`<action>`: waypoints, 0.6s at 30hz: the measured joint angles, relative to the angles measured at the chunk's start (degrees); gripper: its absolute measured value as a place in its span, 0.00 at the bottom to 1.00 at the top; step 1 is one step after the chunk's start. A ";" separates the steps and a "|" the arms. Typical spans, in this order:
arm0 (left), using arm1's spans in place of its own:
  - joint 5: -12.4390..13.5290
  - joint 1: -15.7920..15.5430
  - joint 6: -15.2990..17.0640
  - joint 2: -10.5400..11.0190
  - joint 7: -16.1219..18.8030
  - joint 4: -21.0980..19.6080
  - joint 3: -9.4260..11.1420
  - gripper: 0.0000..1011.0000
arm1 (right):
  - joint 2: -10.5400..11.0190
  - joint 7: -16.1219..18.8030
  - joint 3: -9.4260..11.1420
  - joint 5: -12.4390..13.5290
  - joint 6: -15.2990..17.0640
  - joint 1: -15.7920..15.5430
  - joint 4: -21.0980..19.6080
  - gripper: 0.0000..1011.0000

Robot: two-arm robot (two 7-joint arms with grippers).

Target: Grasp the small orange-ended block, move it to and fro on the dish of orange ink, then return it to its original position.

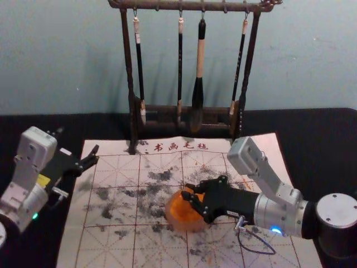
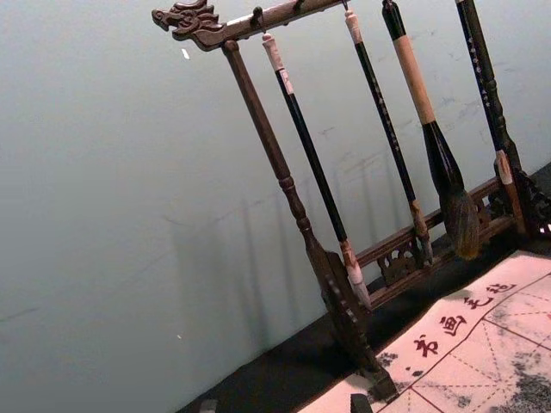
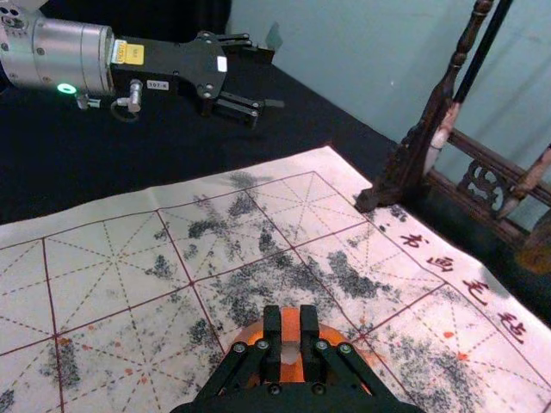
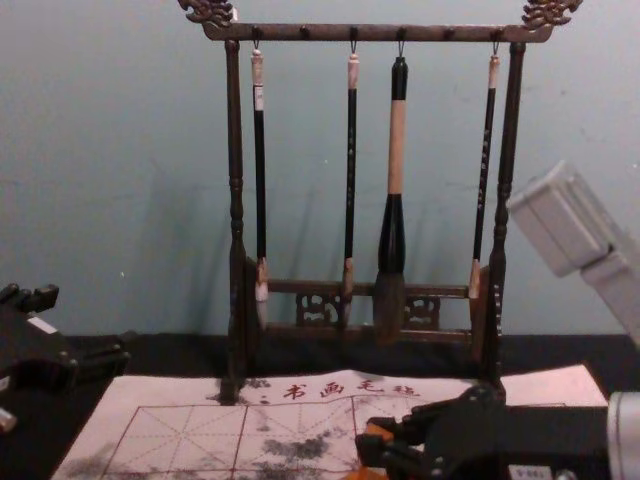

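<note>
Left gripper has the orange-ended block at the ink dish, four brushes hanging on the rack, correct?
No: the right wrist view shows the right gripper at the ink dish, shut with no block in it. Four brushes do hang on the rack.

Blue-green wall (image 1: 56,61) behind a black table (image 1: 323,139)

The plain wall fills the upper part of the head view, meeting the table's dark far edge around mid-frame. Soft shadows (image 4: 165,240) streak the wall left of centre in the chest view. Faint scuffs (image 2: 19,316) mark it in the left wrist view. The light is dim and cool.
</note>
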 joint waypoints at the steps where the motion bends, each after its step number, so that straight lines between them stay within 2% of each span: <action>1: 0.00 0.00 0.00 0.00 0.00 0.00 0.00 0.99 | -0.11 0.01 -0.16 -0.14 0.09 0.19 0.15 0.07; 18: 0.00 0.00 0.00 0.00 0.00 0.00 0.00 0.99 | -1.58 -1.29 -0.91 -2.11 1.60 2.31 2.22 0.07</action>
